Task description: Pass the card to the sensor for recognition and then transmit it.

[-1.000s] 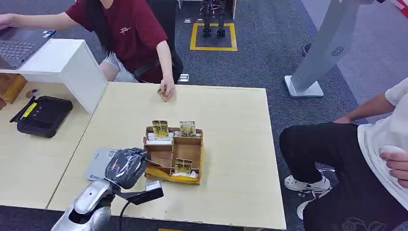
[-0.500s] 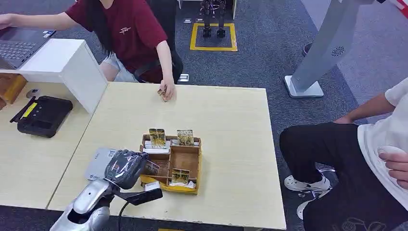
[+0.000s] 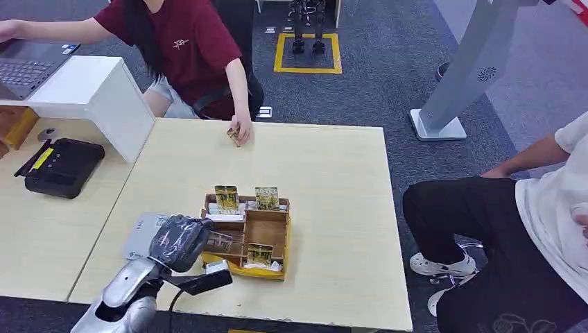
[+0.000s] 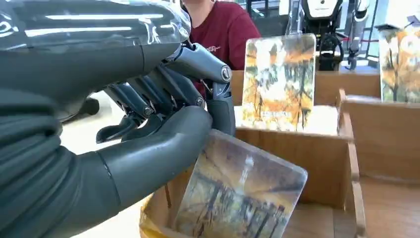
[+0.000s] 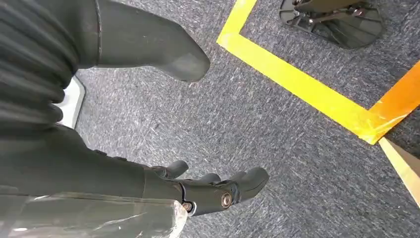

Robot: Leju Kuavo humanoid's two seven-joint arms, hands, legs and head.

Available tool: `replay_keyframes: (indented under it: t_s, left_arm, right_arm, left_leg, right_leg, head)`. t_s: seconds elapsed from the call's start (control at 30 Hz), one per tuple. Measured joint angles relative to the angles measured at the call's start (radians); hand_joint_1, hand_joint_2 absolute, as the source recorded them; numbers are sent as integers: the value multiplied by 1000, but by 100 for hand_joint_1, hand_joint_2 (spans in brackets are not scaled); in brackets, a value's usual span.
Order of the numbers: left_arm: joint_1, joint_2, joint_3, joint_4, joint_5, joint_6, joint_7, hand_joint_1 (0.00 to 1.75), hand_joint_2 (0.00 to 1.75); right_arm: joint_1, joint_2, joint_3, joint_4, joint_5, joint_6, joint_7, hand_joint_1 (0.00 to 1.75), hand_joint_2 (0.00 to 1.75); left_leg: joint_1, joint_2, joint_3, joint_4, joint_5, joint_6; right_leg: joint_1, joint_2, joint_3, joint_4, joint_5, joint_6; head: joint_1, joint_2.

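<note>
The left hand point(image 3: 182, 241) pinches a card point(image 4: 242, 196) at the wooden box point(image 3: 267, 232), inside its compartment. The sensor pad point(image 3: 143, 234) lies just beside the box; only letting go of the card remains. The right hand point(image 5: 208, 191) hangs empty, fingers loosely apart.

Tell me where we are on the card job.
Final stage. In hand: the left robot hand pinches a card between thumb and fingers at the wooden box, the card low in its compartment. Left: let go of it there, then draw the hand back. The right robot hand hangs open over the floor.
</note>
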Motion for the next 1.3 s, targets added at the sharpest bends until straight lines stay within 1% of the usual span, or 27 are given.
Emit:
replay_keyframes:
  t_s: [0.17,0.4,0.53,0.57,0.6,0.63,0.67,0.83,0.9,1.03,1.3]
  left_arm:
    - [-11,18,30,-50,15,-3,0,175,175]
    - [-19,45,60,-93,28,-5,-3,175,175]
    - [-22,53,72,-108,34,-8,-8,175,175]
    - [-22,55,76,-110,35,-9,-8,161,175]
    - [-22,56,78,-111,36,-10,-8,14,175]
    - [-22,56,79,-112,36,-10,-8,14,175]
    - [-22,56,79,-113,36,-10,-8,0,175]
    - [-20,53,80,-116,34,-2,-8,0,175]
    - [-9,51,80,-122,53,-4,-17,0,175]
    - [41,56,80,-151,62,-7,-32,0,175]
    - [146,84,80,-233,24,6,-42,0,175]
  right_arm:
    - [1,0,0,0,0,-1,0,0,175]
    - [2,0,0,0,0,-2,0,0,175]
    - [2,0,0,0,0,-2,0,0,175]
    - [2,0,0,0,0,-2,0,0,175]
    - [2,0,0,0,0,-2,0,0,175]
    - [2,0,-1,0,0,-2,0,0,175]
    - [2,0,-1,0,0,-2,0,0,175]
    - [3,0,-1,0,0,-2,0,0,175]
    - [3,0,-2,0,-2,-2,0,0,175]
    - [7,0,-7,0,-6,-5,-3,0,175]
    - [15,0,-27,0,-18,-8,-3,0,175]
  left_leg:
    - [0,0,0,0,0,0]
    - [0,0,0,0,0,0]
    - [0,0,0,0,0,0]
    - [0,0,0,0,0,0]
    - [0,0,0,0,0,0]
    - [0,0,0,0,0,0]
    - [0,0,0,0,0,0]
    - [0,0,0,0,0,0]
    - [0,0,0,0,0,0]
    - [0,0,0,0,0,0]
    - [0,0,-1,0,0,0]
  right_leg:
    - [0,0,0,0,0,0]
    - [0,0,0,0,0,0]
    - [0,0,0,0,0,0]
    - [0,0,0,0,0,0]
    - [0,0,0,0,0,0]
    - [0,0,0,0,0,0]
    - [0,0,0,0,0,0]
    - [0,0,0,0,0,0]
    - [0,0,0,0,0,0]
    - [0,0,0,0,0,0]
    - [0,0,-1,0,0,0]
  head:
    - [0,0]
    - [0,0]
    - [0,0]
    - [0,0]
    - [0,0]
    - [0,0]
    - [0,0]
    - [0,0]
    - [0,0]
    - [0,0]
    - [0,0]
